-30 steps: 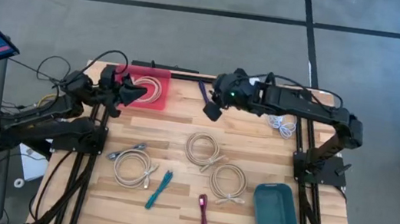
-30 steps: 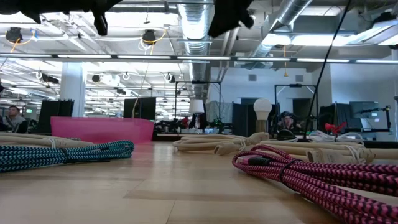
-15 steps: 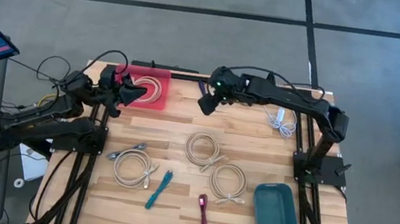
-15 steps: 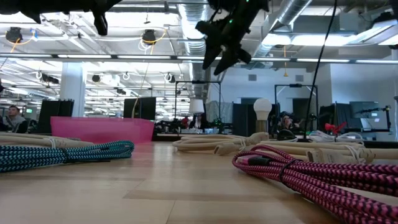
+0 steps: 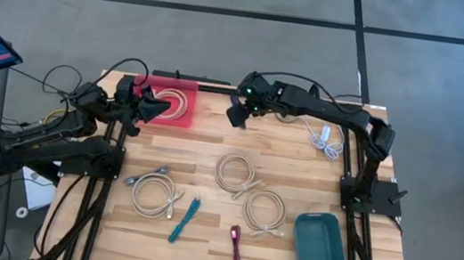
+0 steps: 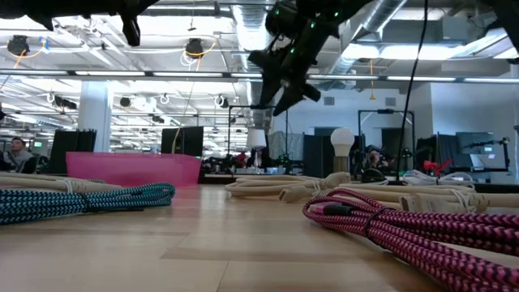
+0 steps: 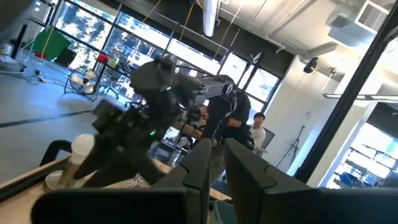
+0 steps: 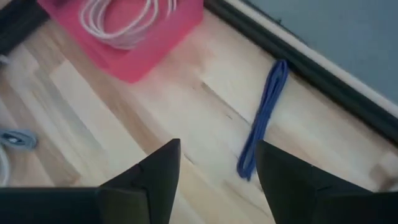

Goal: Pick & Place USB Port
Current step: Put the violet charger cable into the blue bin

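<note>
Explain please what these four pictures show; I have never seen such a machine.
It is a robot with two dark arms at a light wooden table. One picture looks down from above, one looks level along the tabletop, and two come from cameras on the wrists. On the table lie coiled cream cables, a teal braided cable, a magenta braided cable, a blue cable bundle, a red plastic bin and a teal tray. The right pincer hangs open above the blue bundle, holding nothing. The left pincer waits by the red bin.

Blue cable (image 5: 234,105) half under the right claw (image 5: 235,118) — connector type too small.
</note>
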Motion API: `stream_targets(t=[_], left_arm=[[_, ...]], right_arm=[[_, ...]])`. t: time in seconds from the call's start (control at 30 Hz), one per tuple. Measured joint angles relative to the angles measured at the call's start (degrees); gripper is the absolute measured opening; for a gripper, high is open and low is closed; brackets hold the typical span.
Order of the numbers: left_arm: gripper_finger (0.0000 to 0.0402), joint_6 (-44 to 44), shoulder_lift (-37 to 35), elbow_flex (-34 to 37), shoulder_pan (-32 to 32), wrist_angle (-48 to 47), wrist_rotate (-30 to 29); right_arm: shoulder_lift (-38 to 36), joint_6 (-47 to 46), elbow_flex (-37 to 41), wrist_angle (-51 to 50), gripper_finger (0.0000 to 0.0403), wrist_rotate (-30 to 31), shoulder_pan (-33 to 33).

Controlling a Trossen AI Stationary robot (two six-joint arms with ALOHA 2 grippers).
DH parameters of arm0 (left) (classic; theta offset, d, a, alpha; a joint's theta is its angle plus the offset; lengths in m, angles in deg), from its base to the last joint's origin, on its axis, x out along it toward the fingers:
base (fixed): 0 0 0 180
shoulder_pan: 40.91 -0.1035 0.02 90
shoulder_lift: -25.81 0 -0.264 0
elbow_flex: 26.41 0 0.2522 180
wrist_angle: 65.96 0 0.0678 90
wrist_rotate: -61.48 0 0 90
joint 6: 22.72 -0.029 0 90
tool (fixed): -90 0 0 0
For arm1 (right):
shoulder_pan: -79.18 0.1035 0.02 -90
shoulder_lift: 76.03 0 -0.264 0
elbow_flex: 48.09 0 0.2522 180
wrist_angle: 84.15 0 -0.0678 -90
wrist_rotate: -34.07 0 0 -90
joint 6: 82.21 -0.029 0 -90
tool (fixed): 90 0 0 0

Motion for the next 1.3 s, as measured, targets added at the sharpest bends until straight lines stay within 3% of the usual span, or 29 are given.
stream_targets(t=[0.43,0.87,1.3], left_arm=[[0.0046,0.03,0.01,0.00,-0.01,0.02,0.02],[0.0046,0.02,0.00,0.00,0.00,0.02,0.04],[0.0046,0.20,0.00,0.00,0.00,0.02,0.17]], right_arm=[[7.99,-0.11,0.07,0.44,0.0193,-1.46,0.10],[8.20,0.02,0.12,2.01,0.0182,-1.24,-0.91],[16.60,-1.88,0.26,1.43,0.0183,-1.09,-0.59]])
